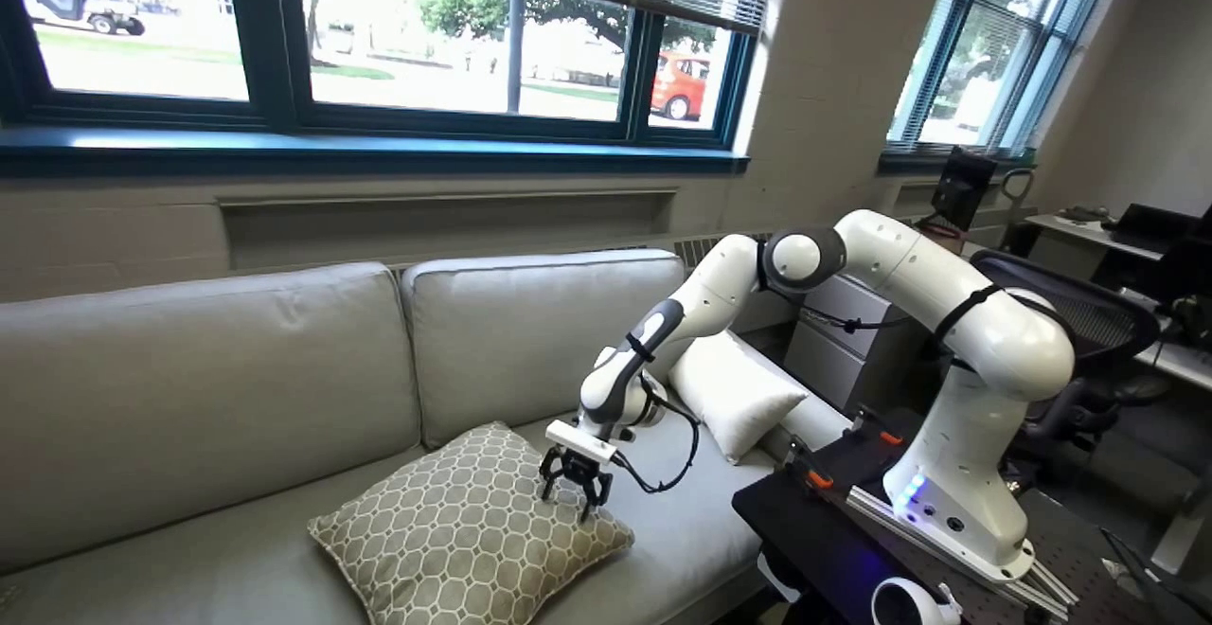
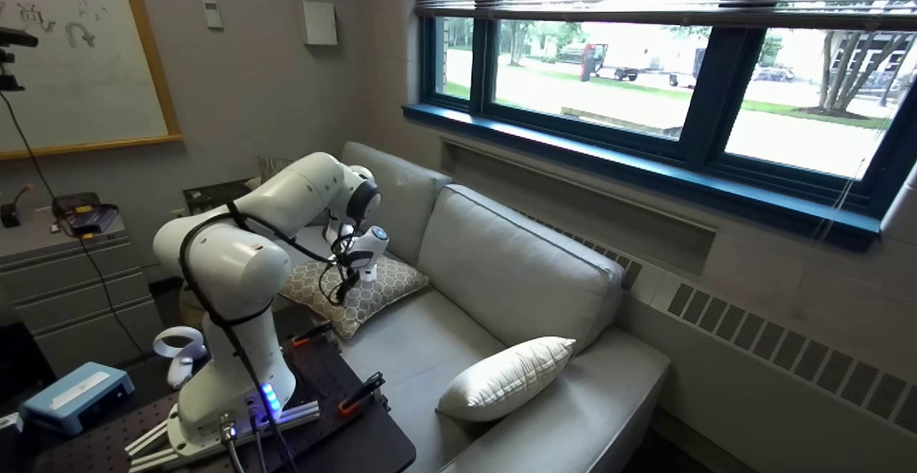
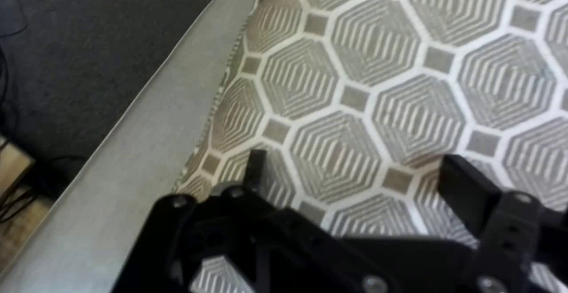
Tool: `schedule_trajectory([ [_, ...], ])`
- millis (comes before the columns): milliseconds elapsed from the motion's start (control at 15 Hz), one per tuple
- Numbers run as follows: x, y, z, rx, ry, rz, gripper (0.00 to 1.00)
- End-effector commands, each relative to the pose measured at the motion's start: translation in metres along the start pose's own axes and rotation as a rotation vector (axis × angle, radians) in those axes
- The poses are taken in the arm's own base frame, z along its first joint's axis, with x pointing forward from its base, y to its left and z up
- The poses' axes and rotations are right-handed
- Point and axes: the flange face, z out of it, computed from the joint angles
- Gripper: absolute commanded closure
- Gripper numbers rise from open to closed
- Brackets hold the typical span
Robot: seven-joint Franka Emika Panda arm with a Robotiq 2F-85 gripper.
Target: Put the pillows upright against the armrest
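Hanging with jaws spread is the gripper (image 1: 566, 506), just over the tan lattice pillow (image 1: 454, 530), contact unclear; that pillow lies flat on the couch seat (image 1: 686, 526); beyond, the cream-white pillow (image 1: 734, 393) leans against the armrest (image 1: 822, 424); farther off, a blue-framed window (image 1: 464, 57).

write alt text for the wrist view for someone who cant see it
Black two-fingered end effector, fingers spread open over a tan fabric pillow with a white lattice of octagons; whether they touch it is unclear. The pillow lies on a pale grey-beige couch seat, whose edge runs diagonally beside dark grey floor at left.
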Motion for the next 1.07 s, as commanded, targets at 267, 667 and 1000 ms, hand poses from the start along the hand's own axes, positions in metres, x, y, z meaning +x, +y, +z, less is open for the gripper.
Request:
schedule_trajectory([
  [267,0.05,0.05,-0.018,-0.283,0.272,-0.146,0.0],
  [667,0.082,0.088,-0.013,-0.444,0.492,-0.365,0.0],
  [1000,0.091,0.09,-0.011,-0.507,0.57,-0.473,0.0],
])
